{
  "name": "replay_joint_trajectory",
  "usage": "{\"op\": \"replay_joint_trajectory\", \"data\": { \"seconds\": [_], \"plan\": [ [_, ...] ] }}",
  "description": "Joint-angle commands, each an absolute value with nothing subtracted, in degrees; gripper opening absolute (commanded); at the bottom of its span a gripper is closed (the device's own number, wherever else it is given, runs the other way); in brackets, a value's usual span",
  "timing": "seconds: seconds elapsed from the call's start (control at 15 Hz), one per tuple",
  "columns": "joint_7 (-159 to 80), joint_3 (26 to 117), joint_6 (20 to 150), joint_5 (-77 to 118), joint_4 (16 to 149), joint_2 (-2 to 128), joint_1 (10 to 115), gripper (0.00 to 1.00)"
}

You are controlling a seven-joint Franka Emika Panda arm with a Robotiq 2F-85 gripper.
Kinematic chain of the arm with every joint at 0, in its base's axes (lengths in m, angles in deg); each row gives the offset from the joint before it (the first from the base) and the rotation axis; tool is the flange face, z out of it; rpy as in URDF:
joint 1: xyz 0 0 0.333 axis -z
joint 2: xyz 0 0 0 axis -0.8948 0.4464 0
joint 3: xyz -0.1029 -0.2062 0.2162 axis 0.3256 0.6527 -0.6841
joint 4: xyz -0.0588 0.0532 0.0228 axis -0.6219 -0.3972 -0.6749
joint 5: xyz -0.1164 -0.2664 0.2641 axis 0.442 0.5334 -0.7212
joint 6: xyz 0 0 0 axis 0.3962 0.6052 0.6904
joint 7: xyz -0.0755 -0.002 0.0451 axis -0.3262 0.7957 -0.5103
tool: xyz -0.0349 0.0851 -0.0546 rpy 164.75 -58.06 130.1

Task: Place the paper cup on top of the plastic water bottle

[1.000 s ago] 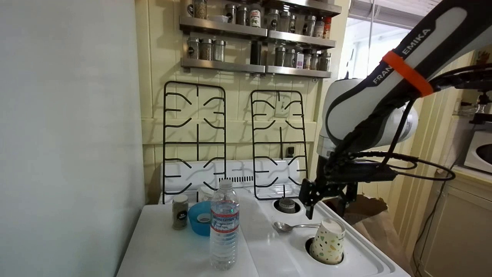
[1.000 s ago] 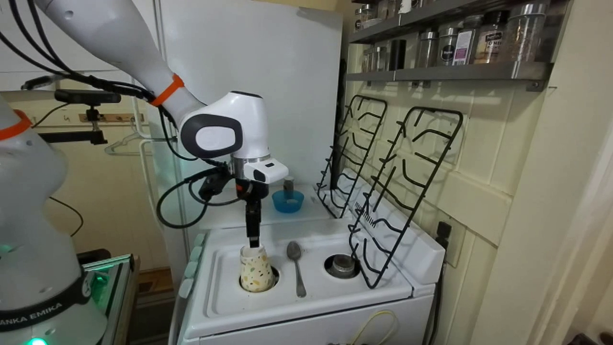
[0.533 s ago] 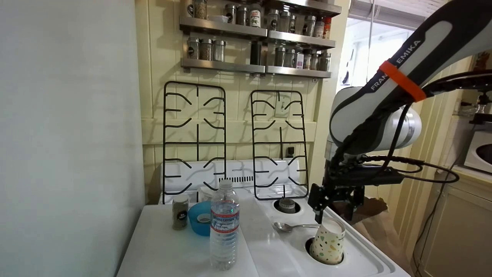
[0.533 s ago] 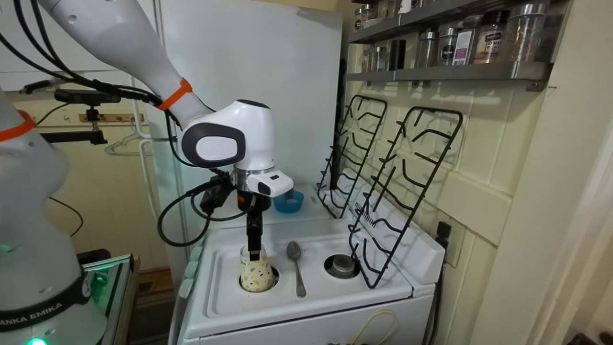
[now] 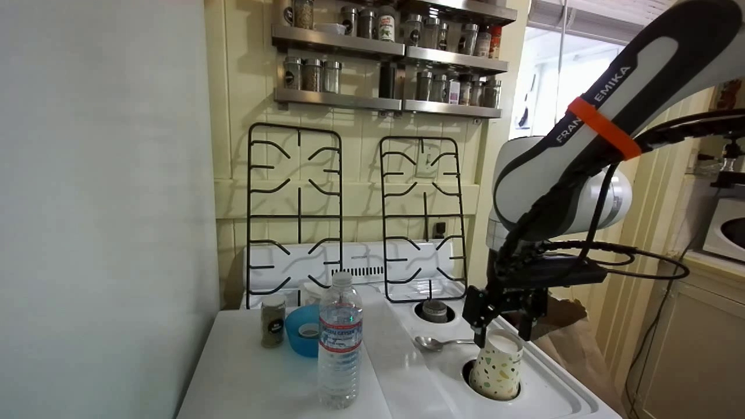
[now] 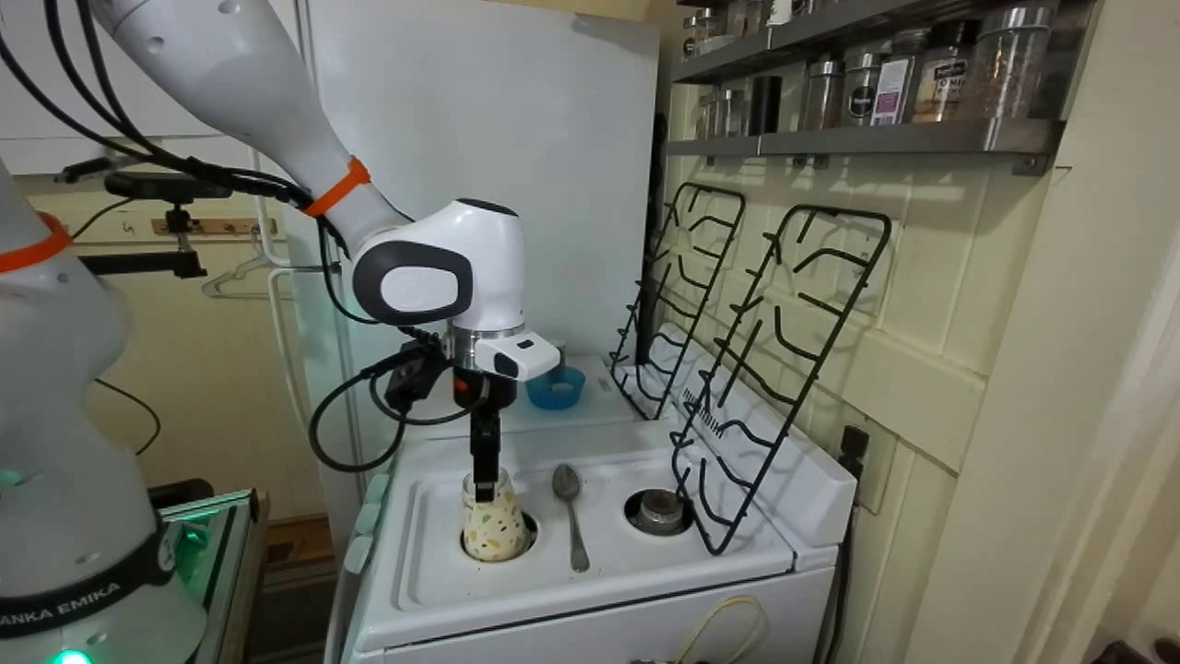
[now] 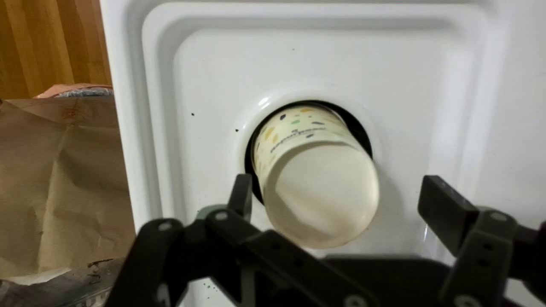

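Compared with a second ago, your claw [image 5: 503,338] sits lower, right over the paper cup [image 7: 318,179], while the cup and the Crystal Geyser water bottle [image 5: 339,372] keep their places. You have the claw spread wide, its fingers [image 7: 241,194] well apart, and it holds nothing. In the wrist view you see the cup's base between the fingers, just beside the one at the left of that picture and farther from the one at the right; how far down they reach along the cup, you cannot tell. Your cup is upside down, mouth low in the front burner hole [image 7: 357,128] of the white stove [image 6: 627,576], its flecked side printed "Repurpose". In an exterior view the bottle stands upright on the white tabletop [image 5: 262,384], well apart from the cup. Behind it you find a blue bowl [image 5: 301,346], partly hidden by the bottle, and a spice jar [image 5: 272,326] just beside that bowl. A metal spoon [image 6: 572,521] lies on the stove between the cup and the rear burner [image 6: 660,507]. In both exterior views two black burner grates [image 5: 300,216] stand propped at the back of the stove, with glass jars [image 5: 312,75] lining the steel shelves [image 5: 337,100] above. A brown paper bag [image 5: 573,349] sits beside the stove.
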State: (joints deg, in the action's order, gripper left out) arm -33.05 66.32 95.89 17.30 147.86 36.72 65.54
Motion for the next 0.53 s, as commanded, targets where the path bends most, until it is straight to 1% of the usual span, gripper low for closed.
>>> {"op": "replay_joint_trajectory", "data": {
  "seconds": [0.0, 0.13, 0.2, 0.27, 0.33, 0.47],
  "plan": [
    [-30.39, 65.21, 95.68, 19.04, 147.82, 37.93, 65.28, 1.0],
    [-29.18, 64.75, 95.52, 19.74, 147.82, 38.26, 65.32, 1.0],
    [-28.64, 64.63, 95.36, 20.22, 147.82, 38.29, 65.4, 0.97],
    [-28.04, 64.53, 95.22, 20.72, 147.82, 38.33, 65.48, 0.88],
    [-27.4, 64.47, 95.17, 21.25, 147.82, 38.34, 65.56, 0.74],
    [-25.87, 64.4, 95.06, 22.75, 147.81, 38.02, 65.88, 0.59]
  ]
}}
